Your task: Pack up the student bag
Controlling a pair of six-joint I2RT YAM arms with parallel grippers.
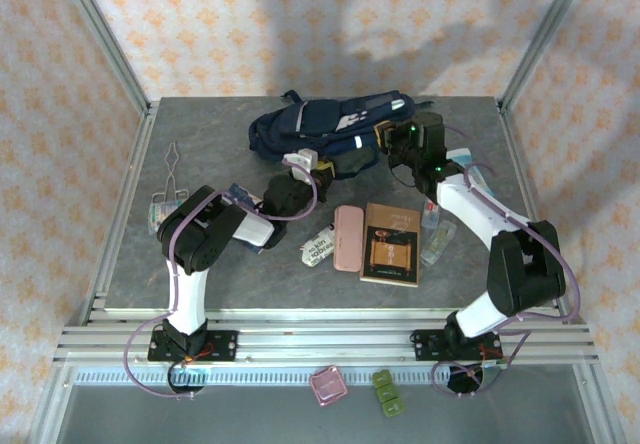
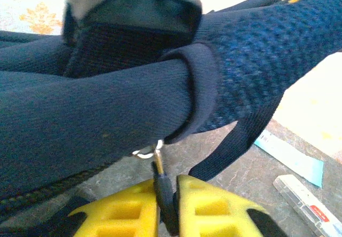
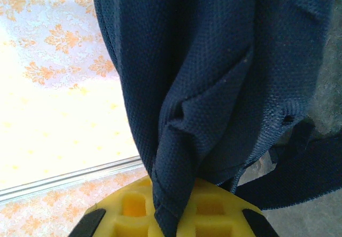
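Observation:
The student bag (image 1: 315, 127), navy blue with light grey stripes, lies at the back middle of the table. My left gripper (image 1: 316, 171) is at its near edge. In the left wrist view the yellow fingers (image 2: 214, 205) are shut on a dark zipper pull (image 2: 164, 191) that hangs from a small metal ring under the bag's fabric (image 2: 96, 119). My right gripper (image 1: 390, 137) is at the bag's right end. In the right wrist view it (image 3: 173, 215) is shut on a bunched fold of the bag's navy cloth (image 3: 214, 61), which hangs down between the fingers.
In front of the bag lie a pink case (image 1: 348, 239), a brown book (image 1: 391, 244), a white printed pack (image 1: 317, 248) and a clear case (image 1: 438, 242). Metal tongs (image 1: 171, 162) lie at the left. A dark strap (image 2: 240, 135) lies beside the left gripper and a light blue strip (image 2: 291, 157) beside the right gripper.

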